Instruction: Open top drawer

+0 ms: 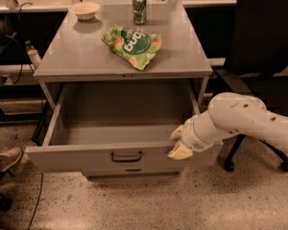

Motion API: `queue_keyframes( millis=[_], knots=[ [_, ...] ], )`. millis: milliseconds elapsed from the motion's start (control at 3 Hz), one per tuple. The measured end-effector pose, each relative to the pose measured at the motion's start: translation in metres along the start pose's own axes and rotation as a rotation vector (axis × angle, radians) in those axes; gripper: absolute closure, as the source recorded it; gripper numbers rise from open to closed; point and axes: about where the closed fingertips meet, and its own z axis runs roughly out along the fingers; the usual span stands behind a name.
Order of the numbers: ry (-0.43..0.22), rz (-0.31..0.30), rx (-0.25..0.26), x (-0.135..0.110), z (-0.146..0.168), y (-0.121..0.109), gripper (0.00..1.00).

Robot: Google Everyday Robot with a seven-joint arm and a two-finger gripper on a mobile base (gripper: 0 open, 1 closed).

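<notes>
The top drawer (77,158) of the grey metal cabinet (72,56) stands pulled far out, its inside bare, with a dark centre pull (126,156) on its flat front. My gripper (178,143) is at the right end of the drawer front, on the end of the white arm (245,121) that comes in from the right. One yellowish finger (176,133) sits over the rim inside the drawer and the other (180,152) lies on the front face, clamped on the front panel. The lower drawers are almost wholly hidden under the open one.
On the cabinet top lie a green snack bag (133,44), a green can (139,8) and a small bowl (85,9). A black office chair (264,37) stands close at the right. A person's shoe (7,158) and a floor cable (36,200) are at the left.
</notes>
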Motion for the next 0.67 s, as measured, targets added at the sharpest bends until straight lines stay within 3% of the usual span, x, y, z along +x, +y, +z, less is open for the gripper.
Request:
queue_keyframes(
  millis=[333, 667],
  knots=[
    [0.0, 0.0, 0.0, 0.0, 0.0, 0.0001, 1.0],
    [0.0, 0.0, -0.001, -0.0002, 0.0, 0.0002, 0.92]
  ],
)
